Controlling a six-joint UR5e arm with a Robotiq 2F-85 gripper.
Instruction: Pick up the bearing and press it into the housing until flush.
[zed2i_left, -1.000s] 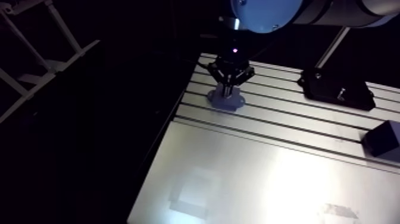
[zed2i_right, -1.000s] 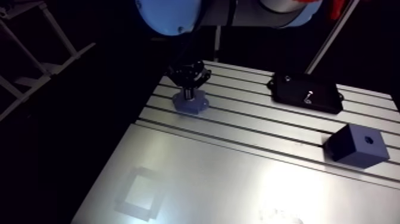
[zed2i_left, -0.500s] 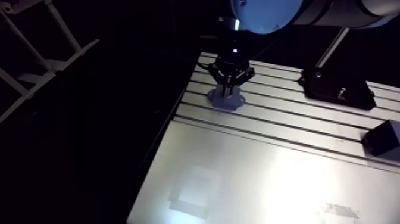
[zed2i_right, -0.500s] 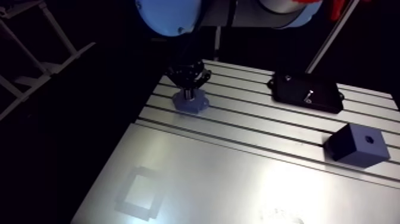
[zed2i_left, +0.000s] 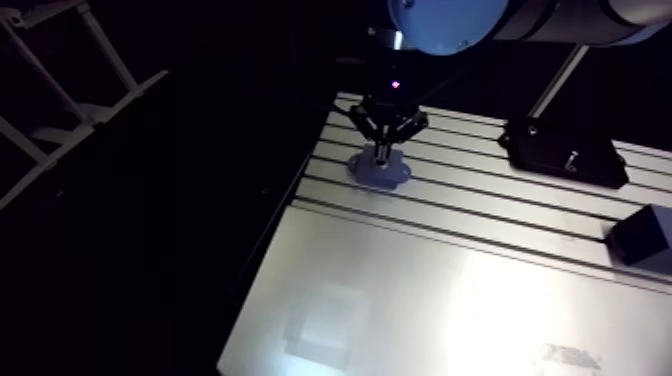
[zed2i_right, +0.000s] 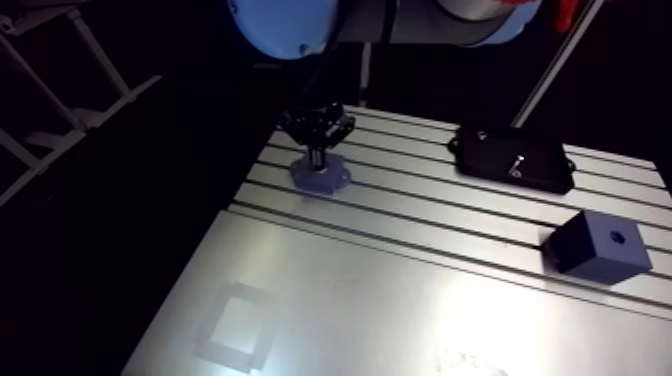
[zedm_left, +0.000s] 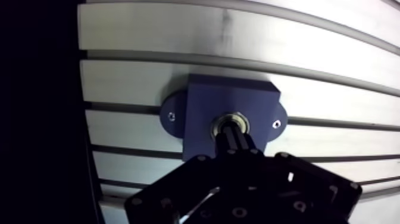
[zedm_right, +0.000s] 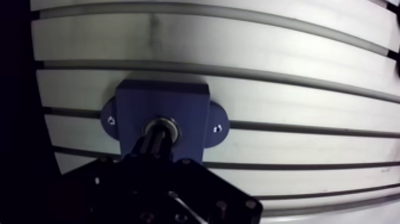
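Gripper pinched narrow, fingers together, its tip on the bearing seated in the blue housing; I log them upper centre of the arm view, on the table.

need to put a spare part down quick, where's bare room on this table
The smooth front plate is bare across its width. The slotted strip between the housing and the black tray is also free. Crowded: around the housing, where the gripper stands, and by the blue block.
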